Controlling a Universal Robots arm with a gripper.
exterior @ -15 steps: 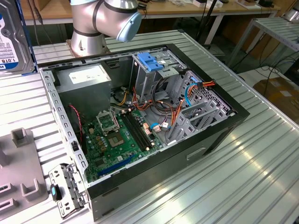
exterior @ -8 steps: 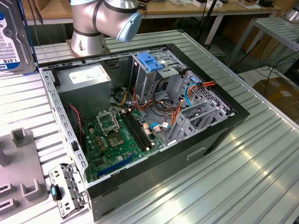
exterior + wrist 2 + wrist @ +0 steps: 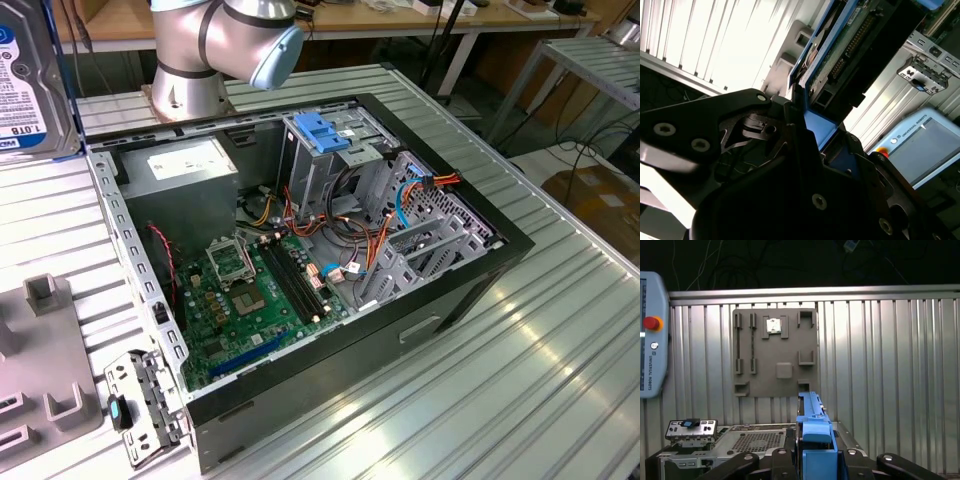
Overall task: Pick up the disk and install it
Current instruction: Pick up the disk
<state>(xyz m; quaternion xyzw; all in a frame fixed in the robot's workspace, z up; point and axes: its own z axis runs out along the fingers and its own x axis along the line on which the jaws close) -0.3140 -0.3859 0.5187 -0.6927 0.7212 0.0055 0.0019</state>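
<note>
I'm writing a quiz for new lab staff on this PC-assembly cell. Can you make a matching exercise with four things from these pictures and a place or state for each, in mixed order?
Things
1. disk
2. power-supply box
3. drive cage
4. grey fixture plate

Places or states
A. lies on the table, outside the case
B. clamped in the gripper, off the table
C. sits in a corner of the case, white sticker on top
D. stands inside the case, blue plastic top

Pairs: 1-B, 2-C, 3-D, 4-A
</note>
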